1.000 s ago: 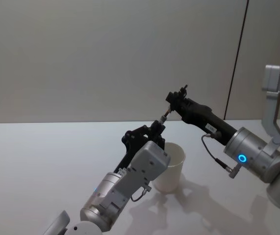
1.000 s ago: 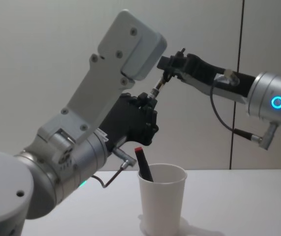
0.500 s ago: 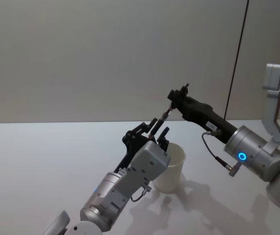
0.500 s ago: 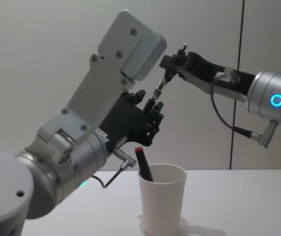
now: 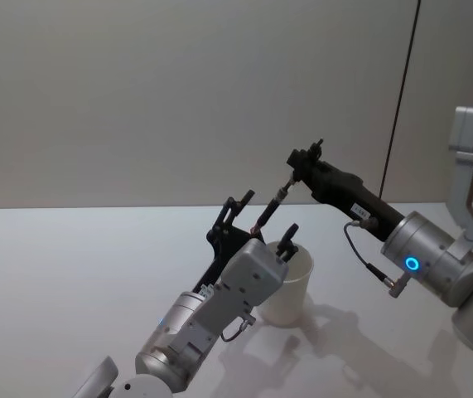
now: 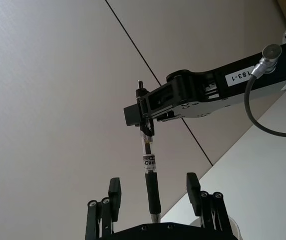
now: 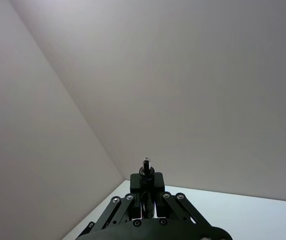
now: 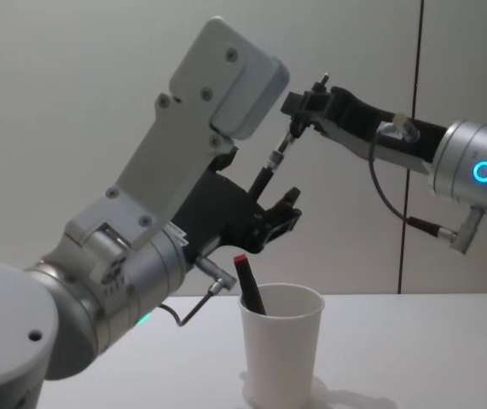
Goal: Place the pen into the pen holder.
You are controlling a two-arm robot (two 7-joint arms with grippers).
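The right gripper (image 5: 296, 168) is clamped on the upper end of the pen (image 5: 274, 201), holding it in the air, tilted, above and just left of the pen holder (image 5: 287, 284). The left gripper (image 5: 261, 224) has its fingers (image 6: 113, 189) spread apart on either side of the pen's lower grip section without touching it. The pen holder stands upright on the white table (image 5: 70, 274), centre-right. A second, red-tipped marker (image 8: 248, 285) leans inside it.

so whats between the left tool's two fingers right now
The pen, untouched by either finger; its top is clamped in the right tool. The left wrist view shows this.
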